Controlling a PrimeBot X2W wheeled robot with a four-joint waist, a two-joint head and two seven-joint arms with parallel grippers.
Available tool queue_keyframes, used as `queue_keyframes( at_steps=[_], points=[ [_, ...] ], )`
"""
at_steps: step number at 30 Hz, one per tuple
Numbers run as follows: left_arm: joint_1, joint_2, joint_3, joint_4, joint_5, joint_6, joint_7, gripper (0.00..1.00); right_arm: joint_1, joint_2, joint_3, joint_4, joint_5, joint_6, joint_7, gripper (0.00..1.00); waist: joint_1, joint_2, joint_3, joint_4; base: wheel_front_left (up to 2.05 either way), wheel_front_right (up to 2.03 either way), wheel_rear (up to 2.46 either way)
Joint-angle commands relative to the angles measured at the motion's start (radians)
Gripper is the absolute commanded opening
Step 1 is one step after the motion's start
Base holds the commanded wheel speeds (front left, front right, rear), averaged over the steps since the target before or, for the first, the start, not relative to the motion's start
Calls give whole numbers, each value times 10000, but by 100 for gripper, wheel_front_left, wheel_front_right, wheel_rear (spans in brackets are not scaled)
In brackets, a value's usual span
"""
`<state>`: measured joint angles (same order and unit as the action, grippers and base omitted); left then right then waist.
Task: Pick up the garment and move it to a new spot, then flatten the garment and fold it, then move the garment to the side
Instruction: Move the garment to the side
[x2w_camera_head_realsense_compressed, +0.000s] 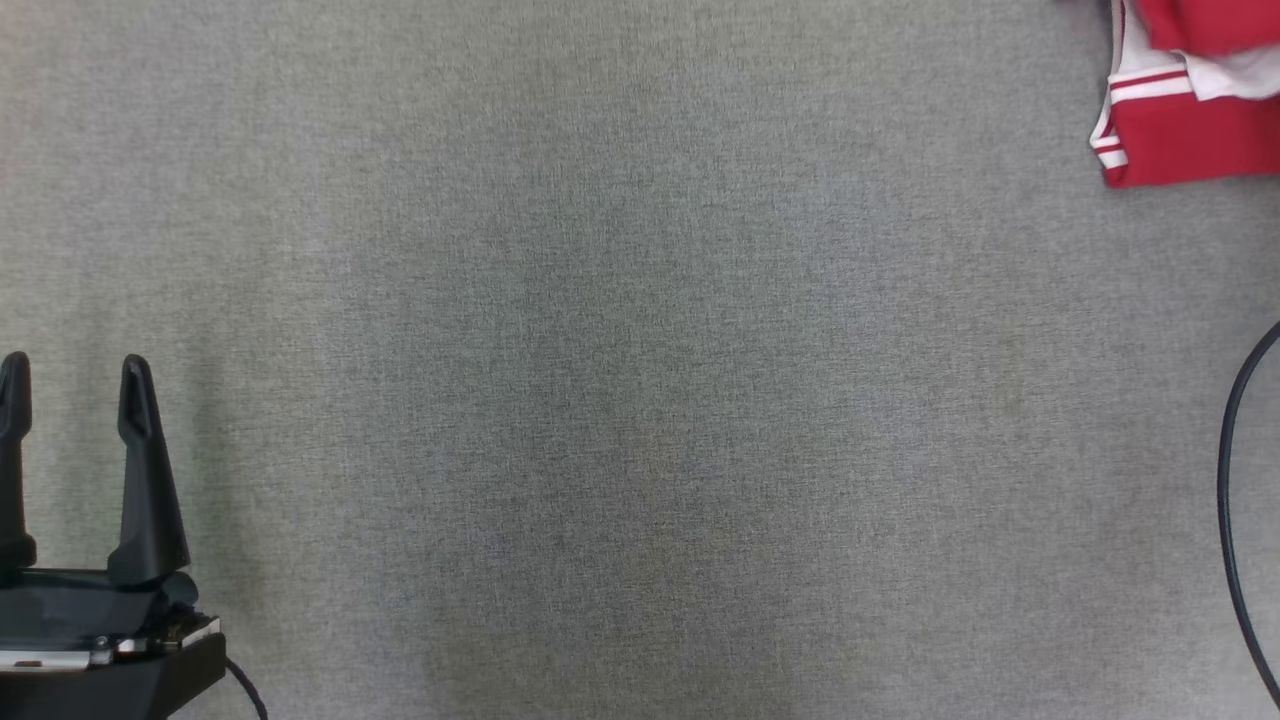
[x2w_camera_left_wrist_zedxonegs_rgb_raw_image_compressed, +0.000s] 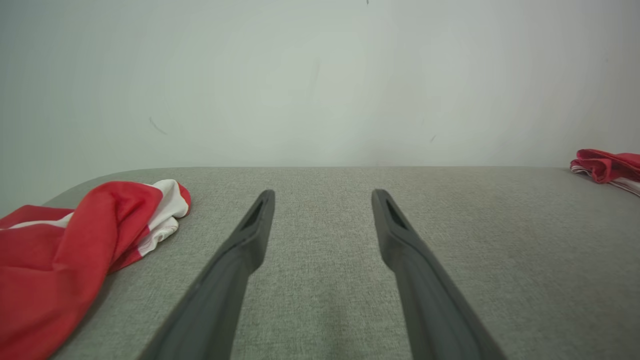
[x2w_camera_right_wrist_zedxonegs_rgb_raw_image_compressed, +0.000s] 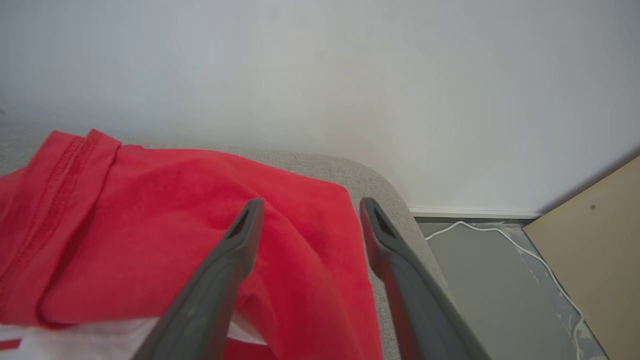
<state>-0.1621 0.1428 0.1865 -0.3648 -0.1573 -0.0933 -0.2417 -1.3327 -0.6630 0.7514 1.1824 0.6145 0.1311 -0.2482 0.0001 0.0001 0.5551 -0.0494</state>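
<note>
The garment, red with white stripes, lies at the far right corner of the gray table, partly cut off by the head view's edge. It looks layered into a compact bundle, though how neat the fold is cannot be told from here.

The right end effector hangs low over the red cloth near the table's rounded corner. Its fingers are spread and pinch nothing, and the fabric lies slack beneath and between them. The left end effector sits at the near left, also spread and empty, well apart from the garment. Its wrist view shows a second red-and-white cloth bunched at the table's left edge.

By the lie of things, this is the last step: the garment is set to the side and let go. The next move calls for lifting the right end effector straight up and back. That keeps the spread fingers from catching a fold and dragging the bundle open or off the corner.
</note>
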Motion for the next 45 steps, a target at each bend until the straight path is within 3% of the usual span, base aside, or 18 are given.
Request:
queue_keyframes(
  at_steps=[1, 6, 13, 22, 32, 45],
  points=[
    [134, -43, 15, 57, -144, 58, -72, 100, -155, 6, 15, 19, -15, -7, -63, 100, -1, -1, -114, 13, 0, 0, 0],
    [205, -191, -36, 461, -186, 118, -147, 100, 8, 238, -521, -312, 234, -7, -170, 100, -1, -1, -617, -11, 0, 0, 0],
    [297, -505, -204, 1159, -428, 214, -233, 100, 1463, 580, -2066, -2361, 217, -7, -163, 100, -1, -1, -1615, -47, 0, 0, 0],
    [483, -733, -284, 1849, -440, 366, -249, 100, 3879, 1853, -3799, -4433, -673, -7, -161, 100, -1, -1, -2599, -77, 0, 0, 0],
    [637, -864, -417, 2462, -523, 474, -243, 100, 6216, 3042, -4508, -6084, -1469, -7, -164, 100, -1, -1, -3358, 96, 0, 0, 0],
    [896, -916, -606, 3009, -593, 601, -245, 100, 9166, 4094, -4762, -8803, -2317, -7, -163, 100, -1, -1, -4051, 59, 0, 0, 0]
  ],
)
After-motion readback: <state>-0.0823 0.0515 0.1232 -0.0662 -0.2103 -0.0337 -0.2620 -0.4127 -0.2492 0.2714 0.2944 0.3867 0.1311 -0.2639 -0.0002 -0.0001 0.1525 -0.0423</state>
